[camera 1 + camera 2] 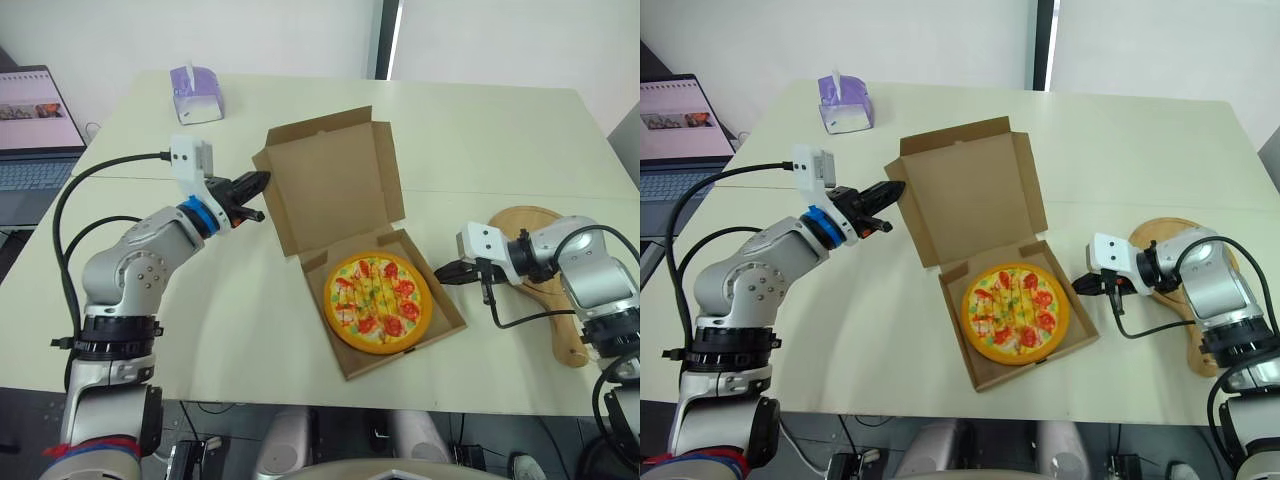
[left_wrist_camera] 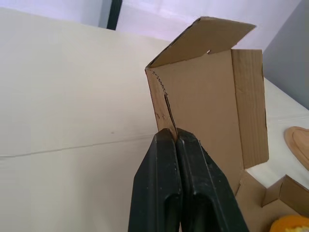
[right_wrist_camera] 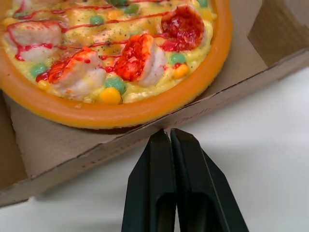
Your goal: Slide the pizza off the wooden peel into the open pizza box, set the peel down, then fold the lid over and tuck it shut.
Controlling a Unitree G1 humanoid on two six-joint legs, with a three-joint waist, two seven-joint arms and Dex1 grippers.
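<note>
Pizza [image 1: 378, 303] lies boxed; left claw [image 2: 173, 134] clenched against the lid [image 2: 207, 106], right claw [image 3: 169, 131] clenched beside the box [image 3: 217, 94].

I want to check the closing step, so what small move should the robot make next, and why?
Probably push the lid to the right with the left tool to turn the box straight. The pizza already lies in the box, the peel rests on the table, and the lid stands upright. The left tool is shut at the lid's left edge.
</note>
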